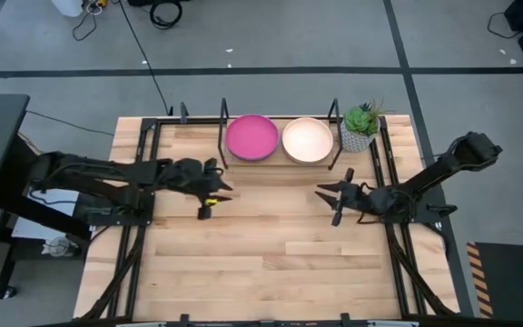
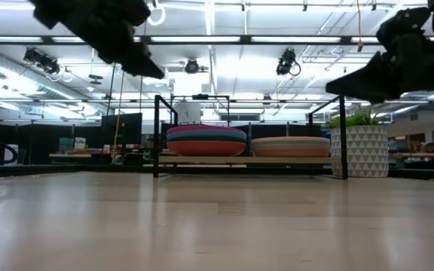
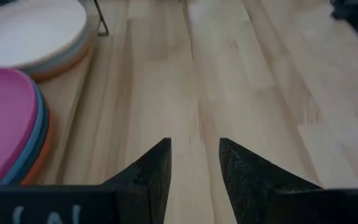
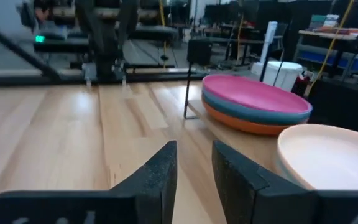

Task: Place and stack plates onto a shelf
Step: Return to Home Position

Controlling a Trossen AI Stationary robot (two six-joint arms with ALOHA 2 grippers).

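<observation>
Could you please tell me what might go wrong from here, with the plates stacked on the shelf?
1. The left gripper and the right gripper hover open near the shelf; a swing toward it could knock the pink-topped stack or the cream-topped stack.
2. The stacks sit side by side with little gap, so shoving one might push the other, perhaps toward the plant.

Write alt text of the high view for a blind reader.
A magenta plate and a cream plate sit side by side on the shelf, a potted plant beside the cream one. The left gripper and right gripper, both open, face each other over the table.
</observation>
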